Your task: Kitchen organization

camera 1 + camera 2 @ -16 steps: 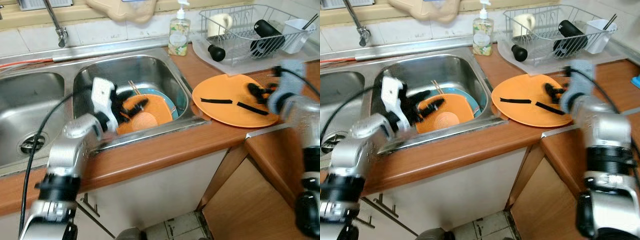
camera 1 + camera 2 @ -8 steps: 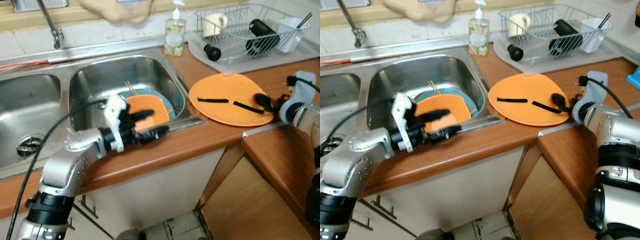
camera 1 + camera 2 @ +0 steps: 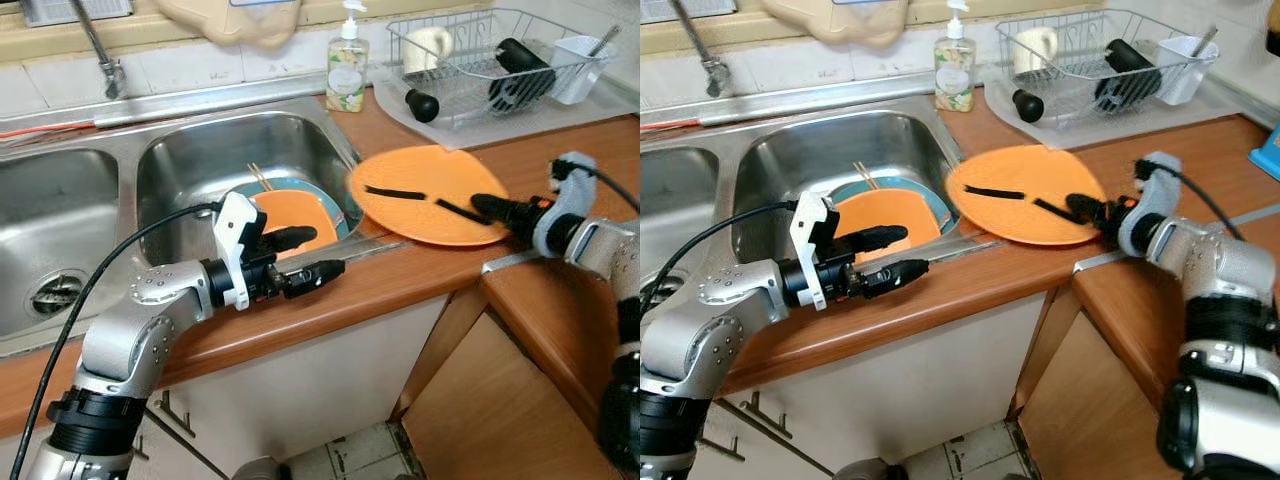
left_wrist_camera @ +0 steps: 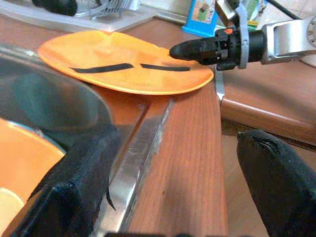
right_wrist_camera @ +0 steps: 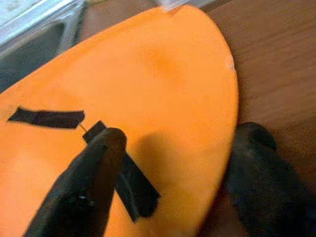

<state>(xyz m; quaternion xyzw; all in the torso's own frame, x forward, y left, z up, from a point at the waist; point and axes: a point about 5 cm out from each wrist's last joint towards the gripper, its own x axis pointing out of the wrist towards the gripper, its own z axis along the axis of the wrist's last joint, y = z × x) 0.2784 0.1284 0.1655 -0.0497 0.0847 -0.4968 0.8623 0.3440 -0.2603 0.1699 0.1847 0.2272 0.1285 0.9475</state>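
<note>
Orange plate [image 3: 430, 192]: shifted toward the sink since half a second ago, near edge now lifted, far edge overhanging the basin rim. Right gripper [image 5: 168, 163]: fingers [image 5: 96, 168] grasping the plate's edge, one above, one beneath. Two black strips on its face. Left gripper [image 3: 305, 257]: fingers spread, released, over the sink's front rim. Sink [image 3: 180, 170]: holds a second orange plate [image 3: 295, 212] on a blue one. Wooden surface [image 3: 600, 150]: soap bottle [image 3: 346, 60], dish rack [image 3: 490, 55] behind.

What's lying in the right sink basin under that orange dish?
In the right sink basin, the orange dish rests on a blue plate, whose rim shows at the right. Two thin sticks, perhaps chopsticks, poke out behind. Anything lower is covered.
</note>
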